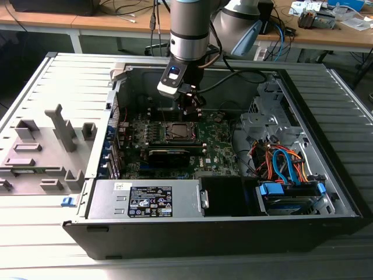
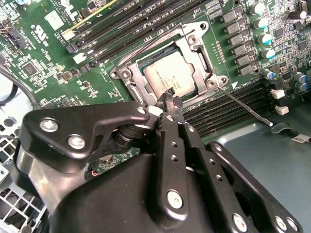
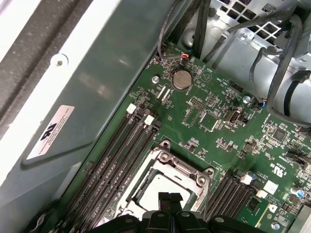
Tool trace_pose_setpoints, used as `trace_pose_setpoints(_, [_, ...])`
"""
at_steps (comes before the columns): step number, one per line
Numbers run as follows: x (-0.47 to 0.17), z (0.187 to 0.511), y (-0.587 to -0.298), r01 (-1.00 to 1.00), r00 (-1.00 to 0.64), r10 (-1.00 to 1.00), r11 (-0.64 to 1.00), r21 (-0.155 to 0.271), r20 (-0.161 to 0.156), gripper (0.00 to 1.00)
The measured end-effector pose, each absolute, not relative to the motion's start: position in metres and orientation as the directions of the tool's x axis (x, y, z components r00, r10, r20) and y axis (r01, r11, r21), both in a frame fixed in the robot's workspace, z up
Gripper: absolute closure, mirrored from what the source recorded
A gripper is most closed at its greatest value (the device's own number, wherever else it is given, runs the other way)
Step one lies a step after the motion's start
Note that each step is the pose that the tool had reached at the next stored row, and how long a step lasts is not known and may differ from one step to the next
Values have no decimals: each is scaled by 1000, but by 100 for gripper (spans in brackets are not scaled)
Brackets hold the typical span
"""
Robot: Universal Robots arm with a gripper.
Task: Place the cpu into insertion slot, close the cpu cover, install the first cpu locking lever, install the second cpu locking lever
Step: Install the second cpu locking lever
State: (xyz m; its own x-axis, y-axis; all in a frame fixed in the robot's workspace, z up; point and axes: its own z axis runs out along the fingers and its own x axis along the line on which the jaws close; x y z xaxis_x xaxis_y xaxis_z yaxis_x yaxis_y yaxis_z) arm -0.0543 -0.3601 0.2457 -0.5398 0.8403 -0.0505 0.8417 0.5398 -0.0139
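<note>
Claw tips are drawn narrow, pressed together with nothing visible between them. In the second wrist view they sit right at one edge of the cpu, where the silvery chip meets the cpu cover. I cannot tell whether they touch the metal or hang just above it.

The cpu lies flat in the insertion slot, which shows as a dark band beside the chip. The cover is folded down around the chip, so the chip's grey top shows through the window in the frame. A thin locking lever juts out from one corner of the socket. It stands free, slanting across the black memory slots.

In the first wrist view the claw meets the same edge of the cpu, with the cover framing it.

In the exterior view the arm comes down from the upper middle of the frame. There the claw stands just above the socket on the green motherboard, near the centre of the frame. The board sits inside the open computer case, which lies on the grey slatted surface. A grey fixture stands close beside the case at the exterior view's left.
</note>
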Motion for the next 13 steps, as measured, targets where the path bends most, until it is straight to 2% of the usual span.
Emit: trace_pose_setpoints(13, [-54,246,-360,835,-550,834,550,-14,-50,89])
